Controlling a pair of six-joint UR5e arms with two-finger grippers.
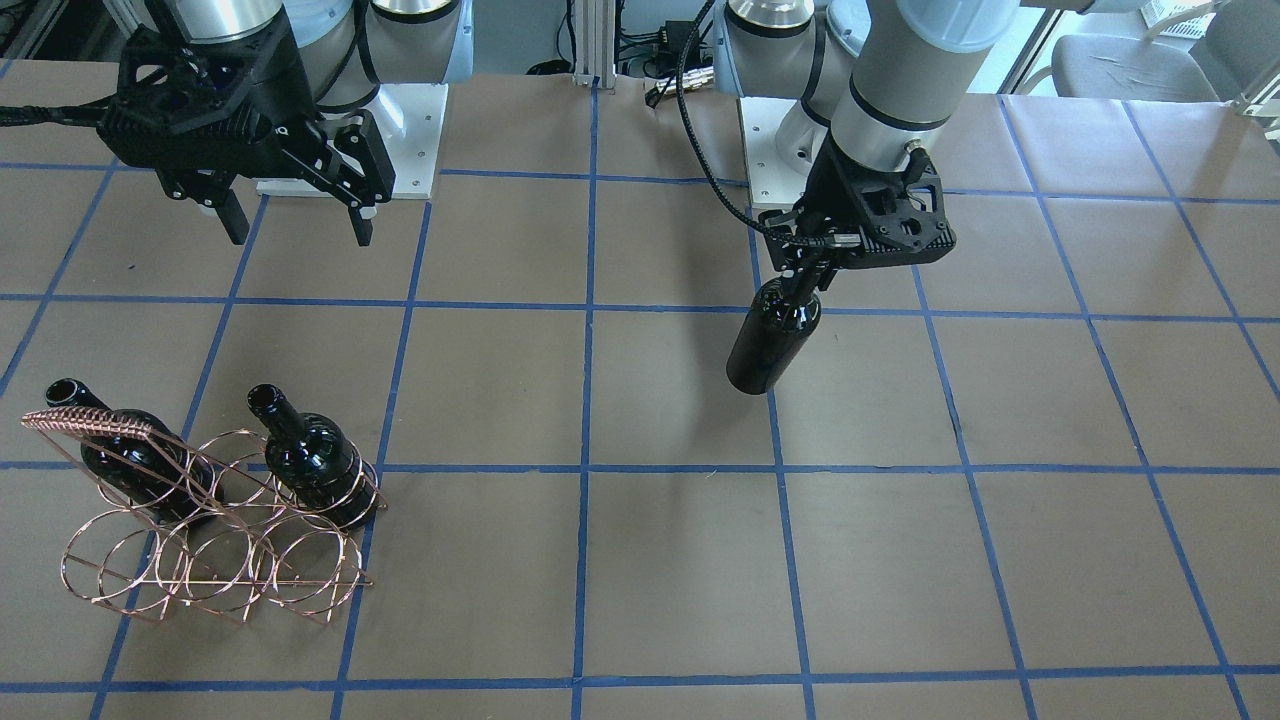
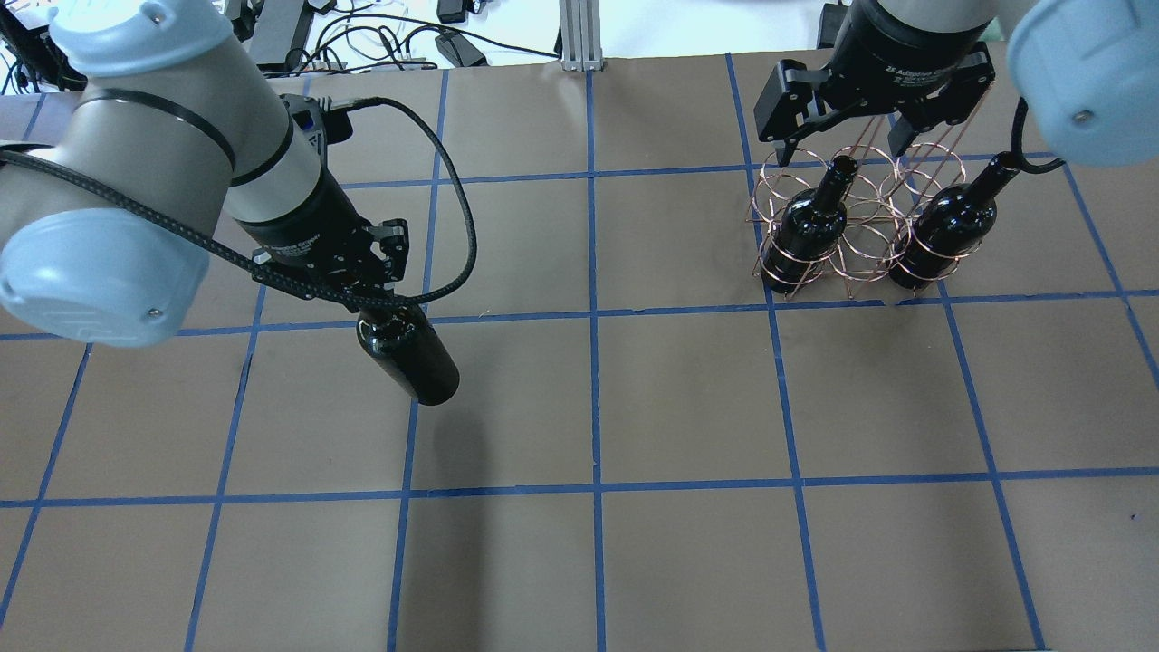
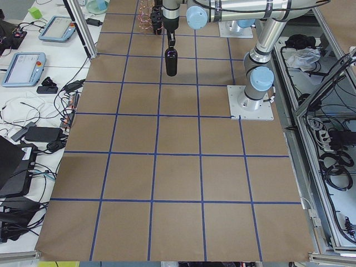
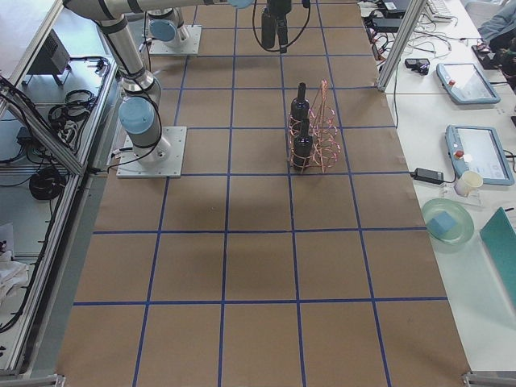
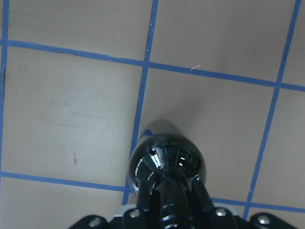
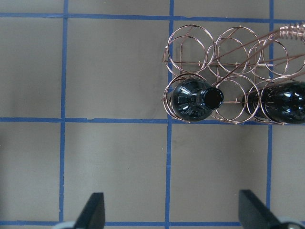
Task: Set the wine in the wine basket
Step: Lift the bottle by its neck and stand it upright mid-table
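Wine, a glossy near-black glass bottle [image 2: 407,353], hangs tilted above the brown, blue-gridded surface [image 2: 688,407] at 9 o'clock, its neck pinched by the left jaws. The right jaws hover spread over the copper wire wine basket [image 1: 215,545] at 1 o'clock. This looks like the carrying step; next comes crossing over and lowering into a free ring.

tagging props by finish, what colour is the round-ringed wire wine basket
The wire wine basket is shiny copper-coloured, best seen in the right wrist-mounted view.
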